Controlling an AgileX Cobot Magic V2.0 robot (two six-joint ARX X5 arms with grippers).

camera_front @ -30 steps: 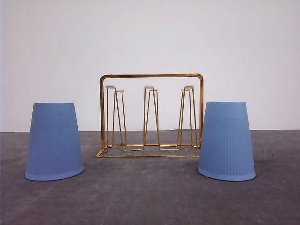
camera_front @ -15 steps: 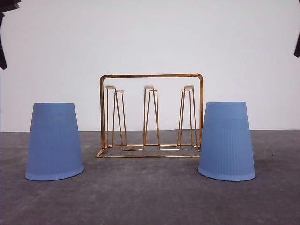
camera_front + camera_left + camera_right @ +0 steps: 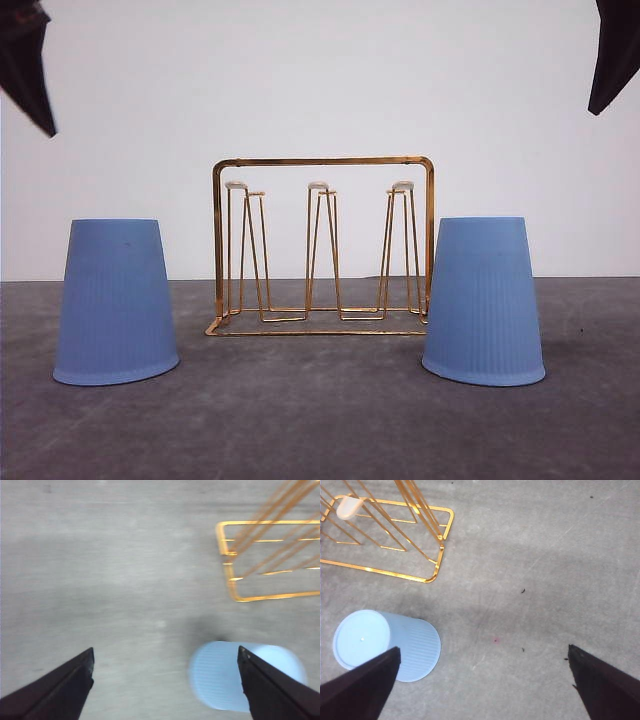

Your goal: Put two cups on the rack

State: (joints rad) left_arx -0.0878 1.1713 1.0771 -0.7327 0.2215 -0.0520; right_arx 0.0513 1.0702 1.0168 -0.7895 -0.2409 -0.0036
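Front: rack mid-table, upright, pegs bare. Left cup and right cup stand upside down on the table, one each side of rack, apart from it. Dark arm tips in the top corners.

Left wrist: left gripper spread wide, above cup, rack corner near.

Right wrist: right gripper spread wide, empty; cup just beside rack.

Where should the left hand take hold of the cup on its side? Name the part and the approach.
Grip the left cup around its ribbed wall near the narrow closed top, coming from above. It stands mouth-down on the table, so the rim is out of reach, and the taper fits the open left hand best higher up.
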